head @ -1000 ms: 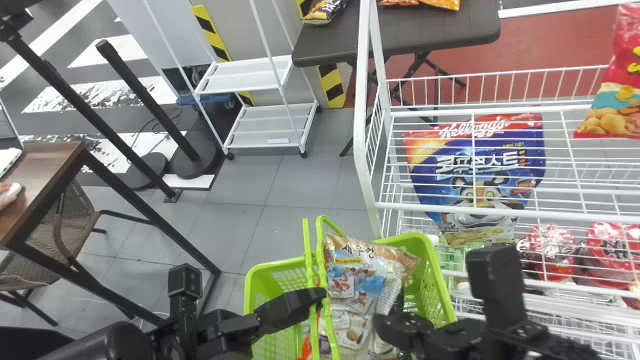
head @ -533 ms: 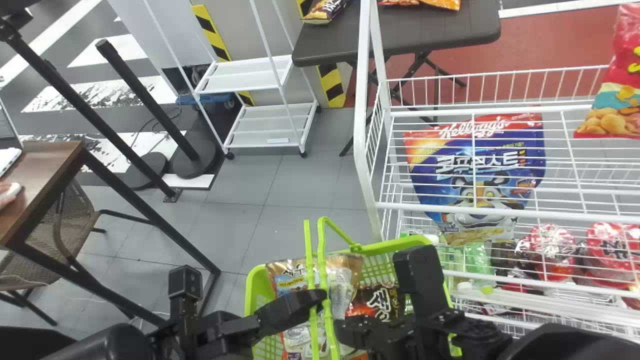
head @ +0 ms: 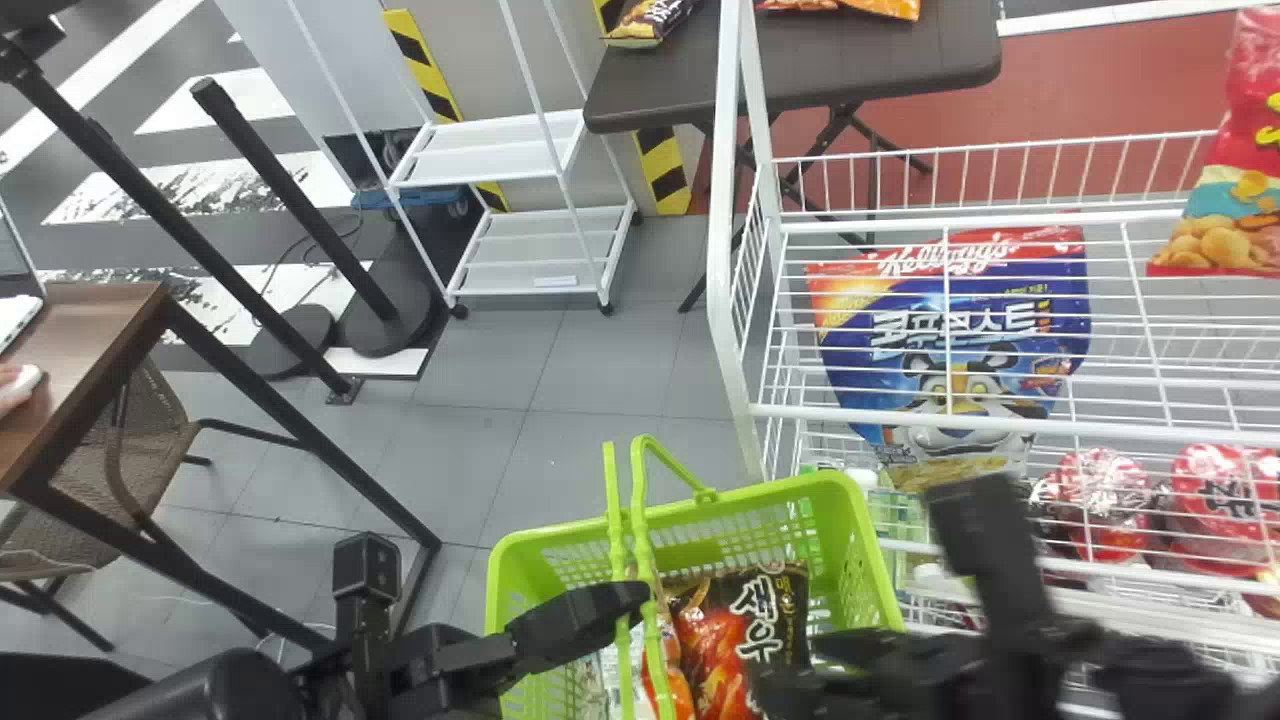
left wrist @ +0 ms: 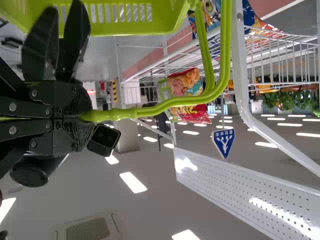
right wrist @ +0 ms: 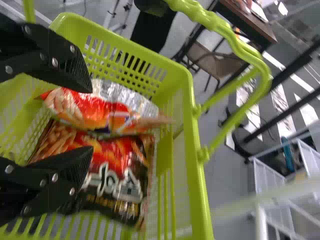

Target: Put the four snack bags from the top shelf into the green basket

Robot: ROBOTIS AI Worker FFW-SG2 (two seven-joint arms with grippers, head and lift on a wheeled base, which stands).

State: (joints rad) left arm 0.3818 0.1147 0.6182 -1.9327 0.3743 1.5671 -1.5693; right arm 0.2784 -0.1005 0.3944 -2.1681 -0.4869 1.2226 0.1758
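Standing rack: white wire (head: 745, 250), close beside the basket; a right arm swinging back to it could catch on its front rail.
Green basket (head: 540, 540): below and beside the rack, hung by its handles; a knock from the right arm could tip it.
Red snack bag (head: 1225, 190): up on the rack, at the head view's right edge; smooth film might slide if pinched only at a corner.
Dark snack bag (right wrist: 117, 185): inside the basket, printed face up; the low fingers could snag it on leaving.
Orange-red snack bag (right wrist: 95, 107): in the basket, touching the dark one; further bags laid on this pile may ride up near the rim.
Right gripper (right wrist: 91, 119): over the basket, fingers parted, grasping nothing.
Left gripper (left wrist: 89, 116): fingers clenched on the handles; a loosened grip would let the load drop.
Handles (left wrist: 165, 106): paired, slim, likely to swivel under uneven weight.
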